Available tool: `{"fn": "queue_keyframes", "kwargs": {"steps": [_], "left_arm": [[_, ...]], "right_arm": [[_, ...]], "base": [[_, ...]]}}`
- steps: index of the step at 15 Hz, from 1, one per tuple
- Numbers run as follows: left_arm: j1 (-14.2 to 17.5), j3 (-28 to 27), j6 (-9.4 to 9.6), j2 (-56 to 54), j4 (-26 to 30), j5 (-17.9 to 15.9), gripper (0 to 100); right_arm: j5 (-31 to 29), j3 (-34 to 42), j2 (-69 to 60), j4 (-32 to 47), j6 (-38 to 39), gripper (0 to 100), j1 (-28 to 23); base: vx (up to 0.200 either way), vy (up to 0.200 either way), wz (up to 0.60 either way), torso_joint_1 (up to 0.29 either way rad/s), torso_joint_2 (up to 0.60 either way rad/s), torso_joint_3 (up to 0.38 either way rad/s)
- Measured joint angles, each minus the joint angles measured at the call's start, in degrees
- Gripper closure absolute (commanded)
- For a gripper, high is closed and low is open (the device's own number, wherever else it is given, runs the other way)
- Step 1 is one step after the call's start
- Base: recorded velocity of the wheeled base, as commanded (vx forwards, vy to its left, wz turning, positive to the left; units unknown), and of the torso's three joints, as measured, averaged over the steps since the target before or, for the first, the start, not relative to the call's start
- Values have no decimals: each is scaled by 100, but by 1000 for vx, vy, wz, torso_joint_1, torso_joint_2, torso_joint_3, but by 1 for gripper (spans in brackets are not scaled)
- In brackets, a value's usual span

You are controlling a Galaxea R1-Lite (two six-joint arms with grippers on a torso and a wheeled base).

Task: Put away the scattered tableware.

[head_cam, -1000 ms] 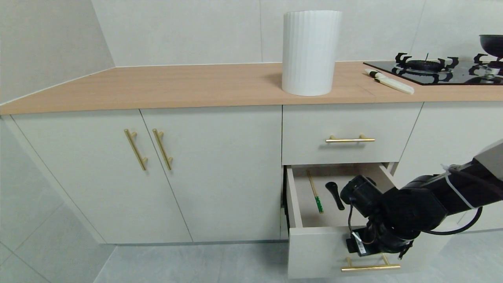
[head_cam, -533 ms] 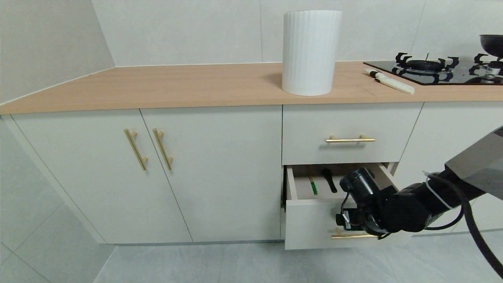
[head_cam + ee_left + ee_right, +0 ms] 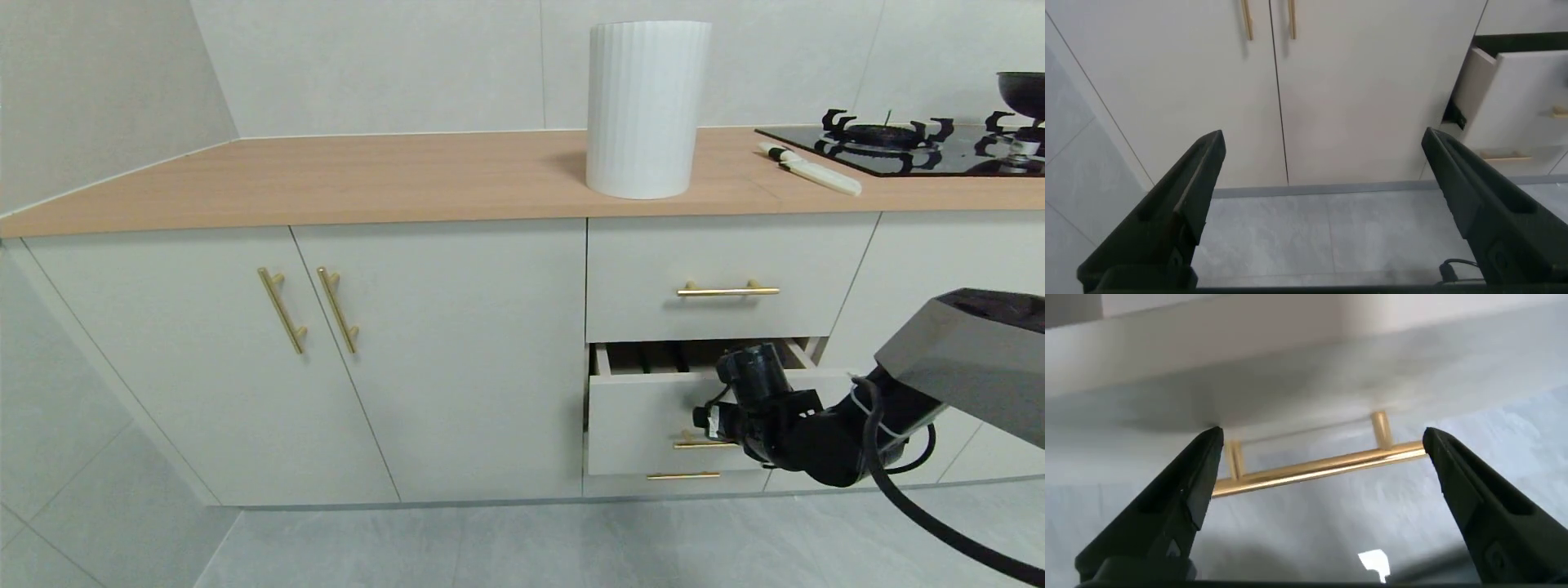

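The middle drawer [image 3: 645, 408] under the wooden counter stands open by a narrow slit, and its contents show only as dark shapes in shadow. My right gripper [image 3: 712, 425] is against the drawer front at its gold handle [image 3: 694, 444]. In the right wrist view the right gripper [image 3: 1321, 439] is open, its fingers spread wide, and the handle [image 3: 1315, 467] runs across just beyond them. A pale knife [image 3: 808, 169] lies on the counter beside the stove. My left gripper [image 3: 1321, 139] hangs open and holds nothing, low over the floor and facing the cabinet doors; the drawer [image 3: 1527, 90] is off to its side.
A tall white ribbed cylinder [image 3: 647, 108] stands on the counter [image 3: 367, 175] above the drawers. A black gas stove [image 3: 906, 147] is at the far right. The upper drawer [image 3: 722, 278] is closed, and another handle [image 3: 684, 474] sits below. Double cabinet doors [image 3: 310, 310] are to the left.
The drawer has slid inward from wide open to a narrow slit, with my right gripper following at its handle. The chopsticks and black spoon inside now show only partly, as dark shapes in shadow.
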Motion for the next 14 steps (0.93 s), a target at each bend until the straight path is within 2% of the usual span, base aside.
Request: {"fn": "queue_keyframes", "kwargs": {"steps": [3,14], "left_arm": [[0,0,2,0,0,2,0],[-5,0,0,0,0,0,0]], "right_arm": [[0,-16,316,-1353,-44,0,-196],[-24,-215,807,-2202,0,0,-414]], "base": [[0,0,0,0,0,0],[0,0,0,0,0,0]]}}
